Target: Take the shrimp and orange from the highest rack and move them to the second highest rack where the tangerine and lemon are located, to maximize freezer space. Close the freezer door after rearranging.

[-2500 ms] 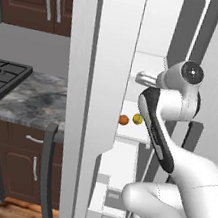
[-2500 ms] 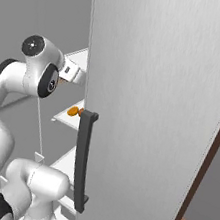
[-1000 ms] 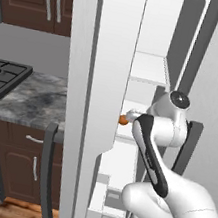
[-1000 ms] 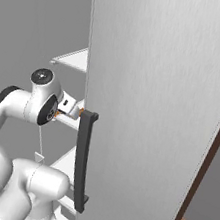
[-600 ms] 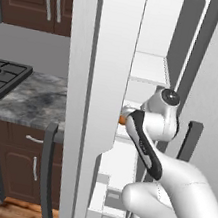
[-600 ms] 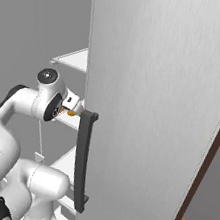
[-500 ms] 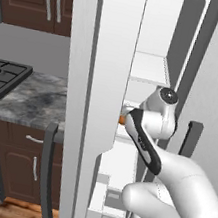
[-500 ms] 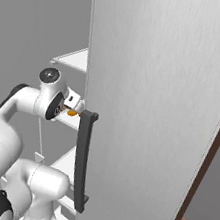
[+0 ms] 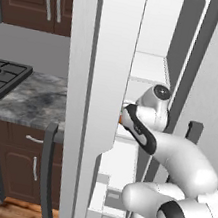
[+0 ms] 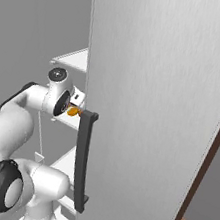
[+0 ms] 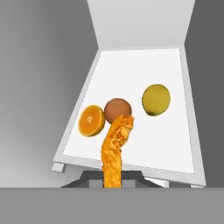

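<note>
Hand view, read from left to right across the second highest rack (image 11: 183, 131): one cut orange (image 11: 91, 120) lies nearest the left edge, one brownish tangerine (image 11: 117, 108) sits just beside it, touching or nearly so, and one yellow lemon (image 11: 155, 99) rests apart to the right. One shrimp (image 11: 114, 153) hangs in front of them, an orange, ridged, curved strip rising from the bottom of the view with its far end over the tangerine. The gripper (image 11: 113, 186) is clamped together on the shrimp's near end; its tips are hidden behind the shrimp's body, so exactly where they pinch I cannot tell.

By its look, the shrimp is light, soft and a little slippery, and it would bend if held at one end, as it is here. A hold nearer the thick middle would probably carry it more steadily, though for a short drop onto the shelf the end grip should serve. The orange is already on the rack among the other fruit.

Left base view shows the arm reaching into the open freezer (image 9: 149, 67) past the door edge. In the right base view a spot of orange sits at the gripper, just behind the dark door handle (image 10: 83, 163).
</note>
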### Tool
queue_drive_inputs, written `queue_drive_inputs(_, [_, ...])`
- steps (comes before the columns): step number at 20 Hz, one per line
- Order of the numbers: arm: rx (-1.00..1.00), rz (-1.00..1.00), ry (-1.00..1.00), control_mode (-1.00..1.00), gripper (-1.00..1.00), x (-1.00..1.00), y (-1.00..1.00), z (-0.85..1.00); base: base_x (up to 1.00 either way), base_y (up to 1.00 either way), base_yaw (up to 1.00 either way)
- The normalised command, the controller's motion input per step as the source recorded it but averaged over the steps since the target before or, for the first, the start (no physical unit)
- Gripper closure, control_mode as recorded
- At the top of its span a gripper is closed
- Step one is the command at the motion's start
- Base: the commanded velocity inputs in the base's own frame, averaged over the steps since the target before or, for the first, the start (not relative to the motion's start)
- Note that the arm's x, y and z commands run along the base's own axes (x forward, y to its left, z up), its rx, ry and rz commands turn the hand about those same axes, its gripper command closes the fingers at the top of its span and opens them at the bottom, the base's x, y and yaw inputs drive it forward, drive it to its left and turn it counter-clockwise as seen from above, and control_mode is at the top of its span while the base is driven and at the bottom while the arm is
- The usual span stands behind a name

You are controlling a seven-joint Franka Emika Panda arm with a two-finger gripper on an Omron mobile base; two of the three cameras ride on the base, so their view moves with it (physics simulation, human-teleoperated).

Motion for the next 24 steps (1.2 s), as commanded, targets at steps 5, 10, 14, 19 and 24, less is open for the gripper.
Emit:
queue_drive_inputs(5, [0.00, 0.00, 0.00, -1.00, 1.00, 0.42, 0.00, -0.25, 0.00, 0.00, 0.00])
queue_drive_inputs(10, [0.00, 0.00, 0.00, -1.00, 1.00, 0.46, -0.02, -0.34, 0.00, 0.00, 0.00])
queue_drive_inputs(14, [0.00, 0.00, 0.00, -1.00, 1.00, 0.50, -0.07, -0.28, 0.00, 0.00, 0.00])
queue_drive_inputs(19, [0.00, 0.00, 0.00, -1.00, 1.00, 0.46, -0.07, -0.26, 0.00, 0.00, 0.00])
queue_drive_inputs(24, [0.00, 0.00, 0.00, -1.00, 1.00, 0.39, 0.00, -0.15, 0.00, 0.00, 0.00])
